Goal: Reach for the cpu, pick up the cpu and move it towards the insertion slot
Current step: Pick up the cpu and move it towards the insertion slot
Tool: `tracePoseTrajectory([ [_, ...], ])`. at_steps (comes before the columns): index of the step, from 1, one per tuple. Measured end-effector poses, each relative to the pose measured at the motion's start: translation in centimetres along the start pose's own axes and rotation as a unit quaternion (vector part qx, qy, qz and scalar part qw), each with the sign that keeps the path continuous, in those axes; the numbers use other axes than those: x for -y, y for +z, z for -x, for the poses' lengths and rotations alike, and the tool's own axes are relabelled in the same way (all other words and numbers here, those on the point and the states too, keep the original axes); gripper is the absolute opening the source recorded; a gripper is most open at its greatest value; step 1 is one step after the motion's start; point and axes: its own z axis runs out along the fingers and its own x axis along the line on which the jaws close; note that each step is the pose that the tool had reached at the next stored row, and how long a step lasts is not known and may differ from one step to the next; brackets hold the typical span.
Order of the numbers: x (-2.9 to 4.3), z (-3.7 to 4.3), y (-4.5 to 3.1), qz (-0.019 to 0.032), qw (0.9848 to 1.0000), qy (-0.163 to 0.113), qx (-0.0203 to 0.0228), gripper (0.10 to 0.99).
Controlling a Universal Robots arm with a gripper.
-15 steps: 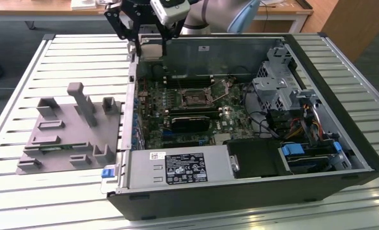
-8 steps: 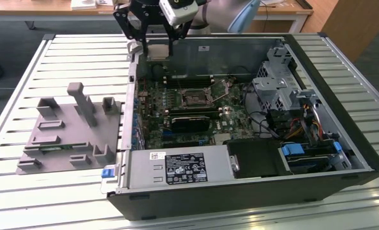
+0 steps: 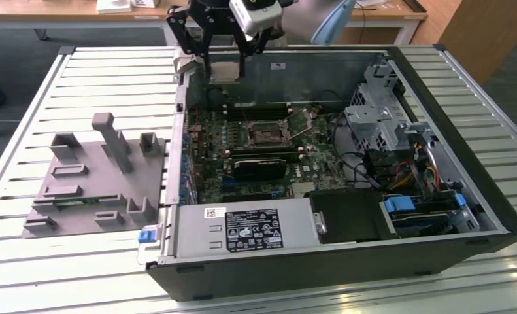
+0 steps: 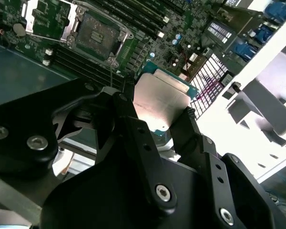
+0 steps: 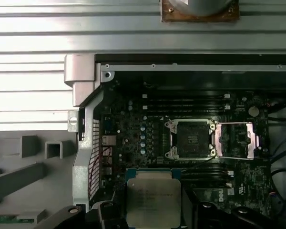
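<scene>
The cpu (image 4: 159, 98), a flat silver square with a thin green rim, is clamped between my gripper's black fingers (image 4: 133, 129). My gripper (image 3: 226, 62) is shut on it and hangs over the back corner of the open computer case, at the exterior view's left. In the first wrist view the cpu (image 5: 153, 200) sits between the fingers, short of the insertion slot (image 5: 189, 139). The insertion slot (image 3: 265, 133) is a dark square socket in a silver frame on the motherboard, with its bracket flipped open (image 4: 97, 31).
A grey plastic fixture (image 3: 93, 176) stands on the slatted table at the exterior view's left of the case. Inside the case are a long black card (image 3: 258, 167), a power supply (image 3: 240, 229), a metal drive cage (image 3: 380, 124) and cables. The case wall (image 5: 83, 138) borders the board.
</scene>
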Motion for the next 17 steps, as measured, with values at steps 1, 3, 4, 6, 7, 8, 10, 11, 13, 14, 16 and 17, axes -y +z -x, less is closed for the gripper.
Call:
tracePoseTrajectory([
  [1, -0.13, 0.16, 0.04, -0.0008, 1.0000, 0.000, 0.0001, 0.545],
  [3, -0.37, 0.49, 0.12, -0.0009, 1.0000, 0.001, 0.0001, 0.545],
  [4, -0.46, 0.65, 0.16, -0.0008, 1.0000, 0.001, 0.0001, 0.545],
  [6, -0.62, 1.00, 0.21, -0.0008, 1.0000, 0.001, 0.0002, 0.545],
  [7, -0.71, 1.19, 0.24, -0.0009, 1.0000, 0.002, 0.0002, 0.545],
  [8, -0.79, 1.34, 0.27, -0.0009, 1.0000, 0.002, 0.0002, 0.545],
  [10, -1.00, 1.64, 0.34, -0.0008, 1.0000, 0.002, 0.0002, 0.545],
  [11, -1.11, 1.77, 0.36, -0.0008, 1.0000, 0.002, 0.0003, 0.545],
  [13, -1.32, 2.08, 0.42, -0.0009, 1.0000, 0.002, 0.0003, 0.545],
  [14, -1.43, 2.26, 0.47, -0.0009, 1.0000, 0.002, 0.0003, 0.545],
  [16, -1.66, 2.66, 0.59, -0.0008, 1.0000, 0.003, 0.0003, 0.545],
  [17, -1.78, 2.88, 0.65, -0.0009, 1.0000, 0.003, 0.0003, 0.545],
])
